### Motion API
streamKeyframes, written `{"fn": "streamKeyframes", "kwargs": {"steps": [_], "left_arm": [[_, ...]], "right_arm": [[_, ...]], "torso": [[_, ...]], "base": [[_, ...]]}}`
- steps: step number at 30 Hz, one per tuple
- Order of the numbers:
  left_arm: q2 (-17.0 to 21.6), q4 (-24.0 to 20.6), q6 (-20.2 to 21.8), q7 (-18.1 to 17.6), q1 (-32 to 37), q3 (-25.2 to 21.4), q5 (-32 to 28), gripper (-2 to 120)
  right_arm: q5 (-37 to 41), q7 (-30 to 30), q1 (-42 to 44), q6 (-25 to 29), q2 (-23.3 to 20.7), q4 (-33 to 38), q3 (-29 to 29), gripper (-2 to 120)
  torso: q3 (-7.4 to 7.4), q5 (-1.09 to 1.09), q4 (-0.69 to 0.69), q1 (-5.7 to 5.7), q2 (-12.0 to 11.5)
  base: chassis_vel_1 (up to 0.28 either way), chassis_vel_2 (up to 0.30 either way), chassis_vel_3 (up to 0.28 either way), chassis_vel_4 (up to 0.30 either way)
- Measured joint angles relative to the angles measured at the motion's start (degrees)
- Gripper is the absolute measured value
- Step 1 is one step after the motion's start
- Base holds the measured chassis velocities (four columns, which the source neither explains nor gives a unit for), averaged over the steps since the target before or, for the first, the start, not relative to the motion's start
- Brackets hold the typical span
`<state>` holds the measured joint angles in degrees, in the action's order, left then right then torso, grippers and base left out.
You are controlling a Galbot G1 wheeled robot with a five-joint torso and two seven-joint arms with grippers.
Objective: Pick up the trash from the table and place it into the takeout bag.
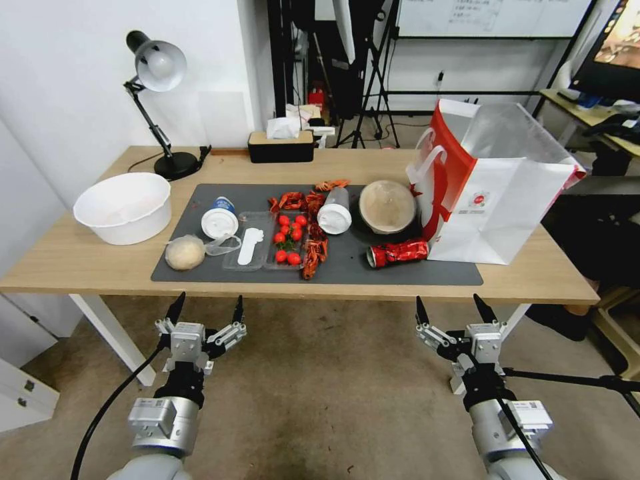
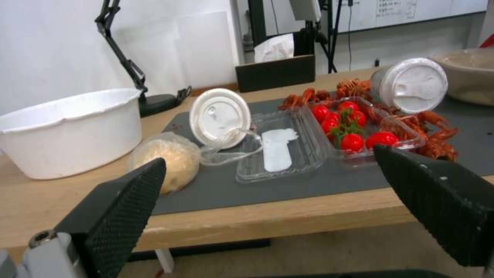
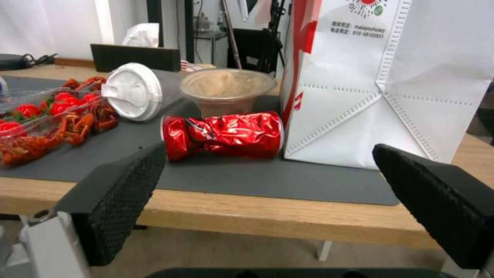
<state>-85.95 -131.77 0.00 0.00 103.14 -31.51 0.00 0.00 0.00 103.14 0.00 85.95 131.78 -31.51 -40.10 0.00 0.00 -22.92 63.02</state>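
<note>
On the table's [image 1: 80, 257] dark mat lie a crushed red can [image 1: 398, 253] [image 3: 224, 135], a blue-white cup [image 1: 219, 218] [image 2: 220, 117] on its side, a second white-lidded cup [image 1: 335, 211] [image 2: 409, 85] [image 3: 135, 91], a brown-lidded bowl [image 1: 387, 206] [image 3: 228, 90] and a clear bag with a beige lump [image 1: 186, 253] [image 2: 167, 158]. The white-and-red takeout bag [image 1: 497, 183] [image 3: 391, 77] stands upright at the mat's right end, next to the can. My left gripper [image 1: 205, 311] [image 2: 268, 193] and right gripper [image 1: 455, 308] [image 3: 268, 189] are held open in front of the table's front edge, above the height of its top, both holding nothing.
A wide white bowl [image 1: 124, 207] sits at the table's left end. A clear tray of cherry tomatoes [image 1: 288, 240] and crayfish shells [image 1: 313, 257] lie mid-mat. A desk lamp [image 1: 157, 100] and tissue box [image 1: 281, 143] stand along the back edge. Another desk [image 1: 600, 127] is far right.
</note>
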Motion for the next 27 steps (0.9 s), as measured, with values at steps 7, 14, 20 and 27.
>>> {"fn": "streamKeyframes", "kwargs": {"steps": [7, 14, 20, 27], "left_arm": [[0.00, 0.00, 0.00, 0.00, 0.00, 0.00, 0.00, 100], [0.00, 0.00, 0.28, 0.03, -0.12, -0.07, -0.06, 100], [0.00, -0.13, 2.65, 0.35, -0.87, -0.66, -0.66, 100], [0.07, -1.68, 14.91, 2.16, -4.72, -3.80, -3.92, 100]], "right_arm": [[0.00, 0.00, 0.00, 0.00, 0.00, 0.00, 0.00, 100], [0.31, 0.29, -0.64, -1.28, 0.04, 0.09, 0.01, 100], [2.40, 2.39, -4.99, -9.84, 0.61, 1.02, 0.17, 100], [6.04, 6.31, -11.64, -21.49, 1.08, 2.18, 1.51, 100]], "torso": [[0.00, 0.00, 0.00, 0.00, 0.00], [0.00, 0.00, -0.01, 0.00, 0.00], [0.00, 0.00, 0.01, 0.00, 0.00], [0.00, 0.00, 0.02, 0.00, 0.00]], "base": [[0.000, 0.000, 0.000, 0.000], [0.000, 0.000, 0.000, 0.000], [0.000, 0.000, 0.000, 0.000], [0.000, 0.000, 0.000, 0.000]]}}
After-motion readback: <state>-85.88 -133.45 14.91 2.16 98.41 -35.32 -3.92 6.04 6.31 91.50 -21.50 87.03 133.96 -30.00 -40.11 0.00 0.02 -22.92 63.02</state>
